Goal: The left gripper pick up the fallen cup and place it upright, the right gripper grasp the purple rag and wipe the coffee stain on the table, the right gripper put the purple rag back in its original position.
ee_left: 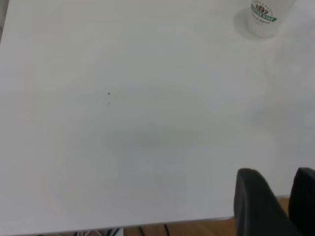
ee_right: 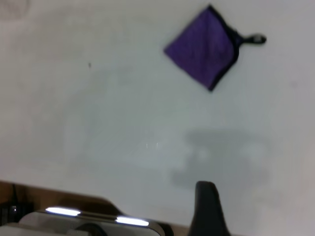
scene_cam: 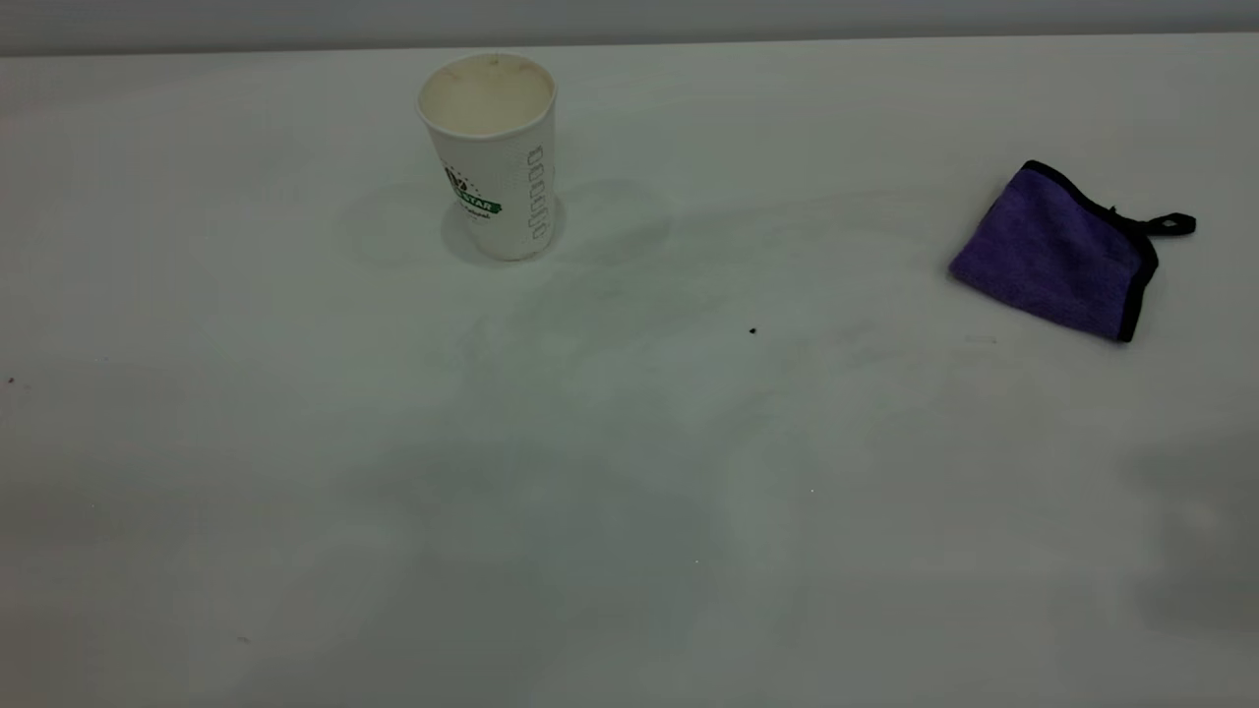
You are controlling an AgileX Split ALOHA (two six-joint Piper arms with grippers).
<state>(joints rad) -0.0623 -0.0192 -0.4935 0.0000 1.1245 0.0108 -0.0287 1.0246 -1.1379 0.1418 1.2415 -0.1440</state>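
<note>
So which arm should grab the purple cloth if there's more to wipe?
Probably the right. The purple rag lies on the right side of the table, in the right wrist view; the cup stands on the left.

Exterior view steeply above the table [scene_cam: 629, 492], both wrist views high near its edge, cup [scene_cam: 492, 157] shared left, purple rag [scene_cam: 1057, 251] shared right.
</note>
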